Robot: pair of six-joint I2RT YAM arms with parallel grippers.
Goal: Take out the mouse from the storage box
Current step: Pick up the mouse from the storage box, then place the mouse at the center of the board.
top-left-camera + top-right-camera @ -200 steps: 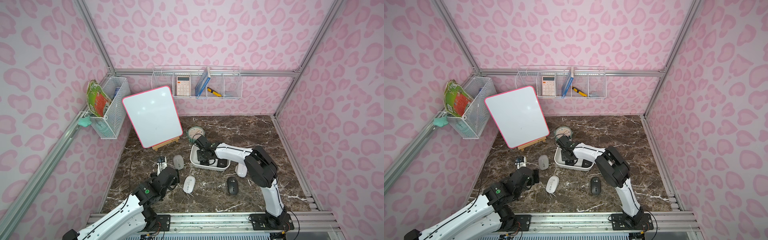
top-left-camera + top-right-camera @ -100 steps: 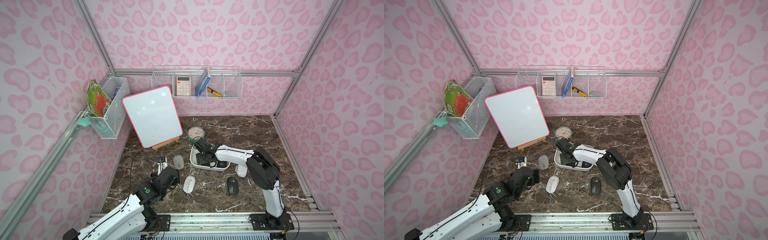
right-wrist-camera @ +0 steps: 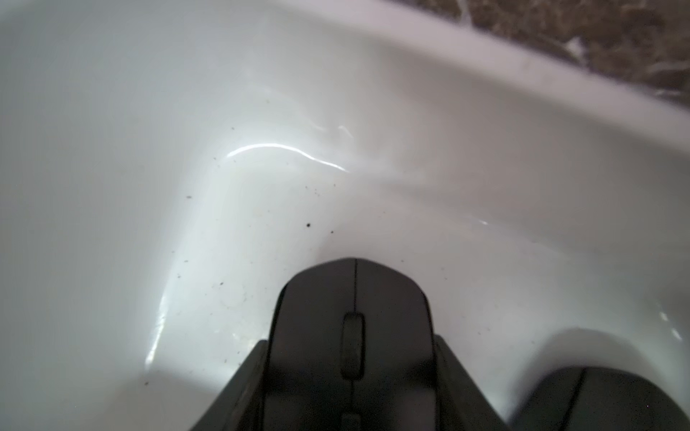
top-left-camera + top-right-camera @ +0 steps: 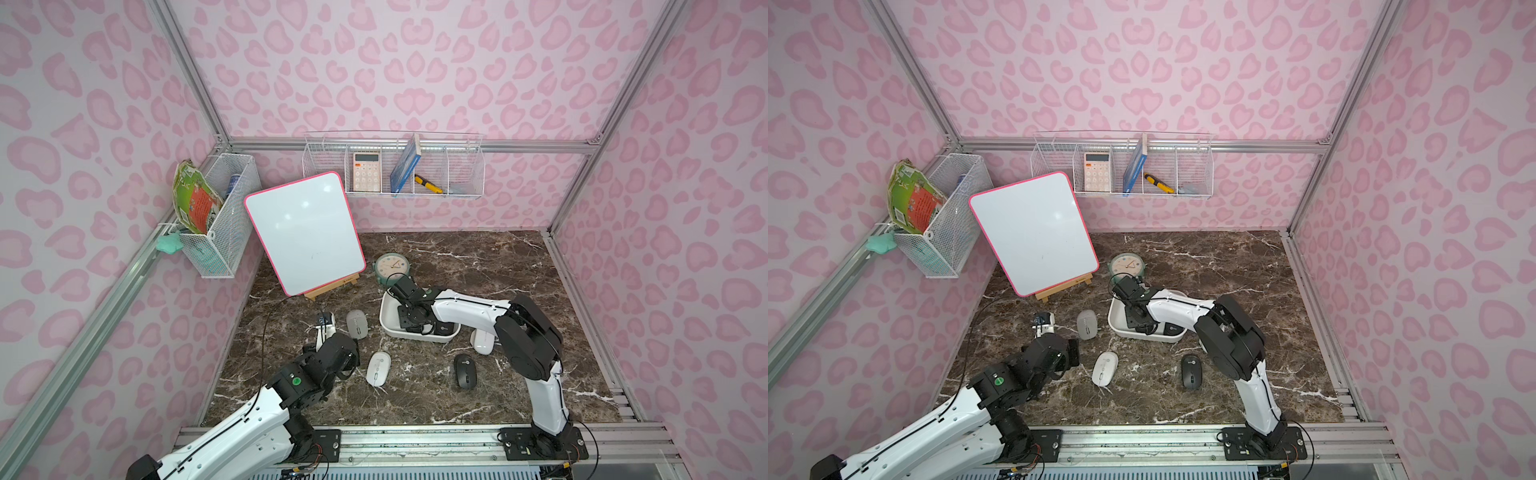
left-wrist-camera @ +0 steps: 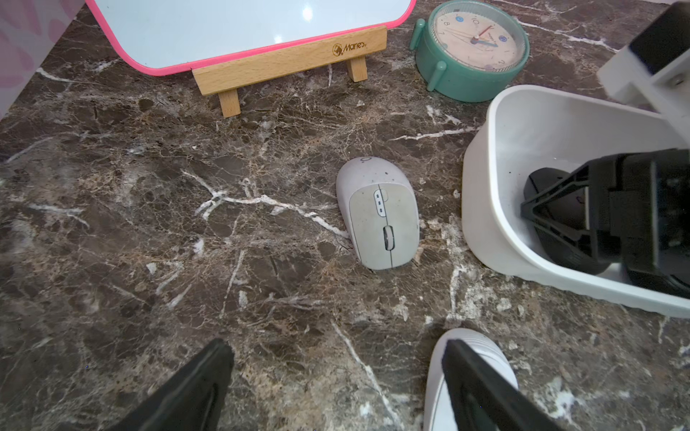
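Right gripper: lowered into the storage box, its two black fingers pressed against both flanks of a mouse, which sits low over the box's floor; whether it is clear of the floor cannot be told. Box contents: this mouse and a second black mouse just beside it, nearer the right end. The box is a shallow white tub with rounded corners and dust specks on its floor, lying about mid-counter, with a green clock near its far left corner. The gripped mouse is matt black, with a centre seam and a dark scroll wheel. Left gripper: jaws wide, holding nothing, poised over the counter toward its left edge. Loose on the counter: a grey mouse left of the box, a white mouse and a loose black mouse nearer the front edge, and a second white mouse partly behind the right arm. Compared with a second ago, the right arm has shifted slightly; the left arm and all loose mice appear unmoved.
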